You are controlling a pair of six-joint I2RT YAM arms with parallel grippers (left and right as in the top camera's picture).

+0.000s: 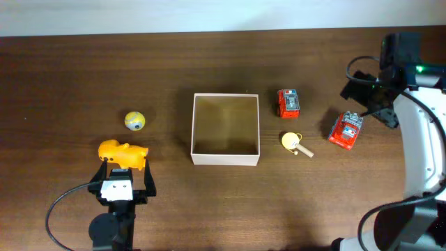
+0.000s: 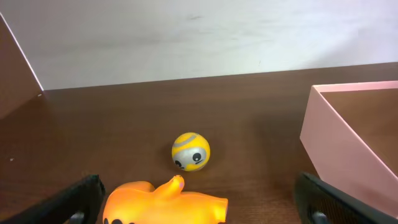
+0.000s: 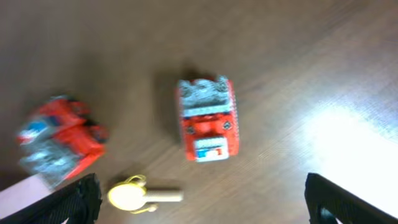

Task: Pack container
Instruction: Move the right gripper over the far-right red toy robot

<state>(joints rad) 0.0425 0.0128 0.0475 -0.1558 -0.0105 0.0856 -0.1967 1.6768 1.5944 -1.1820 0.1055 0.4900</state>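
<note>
The container (image 1: 225, 160), a square open box with white walls and a tan inside, stands mid-table and holds nothing; its wall shows in the left wrist view (image 2: 348, 149). My left gripper (image 1: 125, 173) is open, its fingers well above and just short of an orange animal toy (image 1: 123, 153) (image 2: 165, 202). A yellow-and-grey ball (image 1: 135, 121) (image 2: 191, 151) lies beyond the toy. My right gripper (image 1: 373, 104) is open and empty above a red toy truck (image 1: 346, 130) (image 3: 207, 119). A second red truck (image 1: 288, 102) (image 3: 59, 142) and a yellow rattle (image 1: 295, 143) (image 3: 140, 195) lie right of the container.
The dark wooden table (image 1: 56, 84) ends at a white wall along the back. The left arm's black cable (image 1: 63, 202) loops at the front left. The right arm's white body (image 1: 425, 153) runs down the right edge.
</note>
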